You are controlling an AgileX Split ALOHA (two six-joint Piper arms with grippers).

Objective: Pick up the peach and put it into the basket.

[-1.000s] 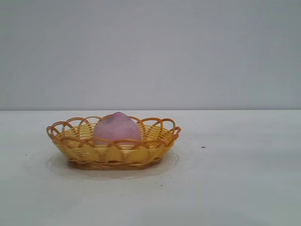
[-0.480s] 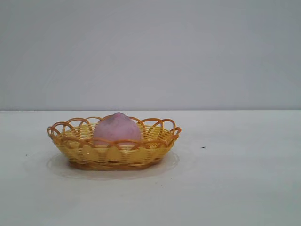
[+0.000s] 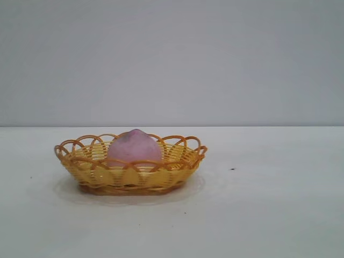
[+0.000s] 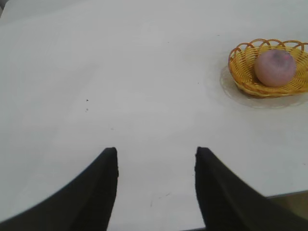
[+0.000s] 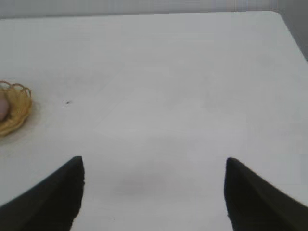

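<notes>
The pink-mauve peach (image 3: 134, 147) rests inside the yellow-orange wicker basket (image 3: 177, 165), left of the table's middle in the exterior view. The left wrist view shows the peach (image 4: 275, 67) in the basket (image 4: 240, 72) far off from my left gripper (image 4: 156, 153), which is open with only bare table between its fingers. My right gripper (image 5: 154, 161) is open wide over bare table; the basket (image 5: 18, 108) is just at the frame edge, well away from it. Neither arm shows in the exterior view.
A white tabletop (image 3: 269, 204) runs to a plain grey wall. A small dark speck (image 3: 232, 169) lies to the right of the basket. The table's rounded far corner (image 5: 279, 17) shows in the right wrist view.
</notes>
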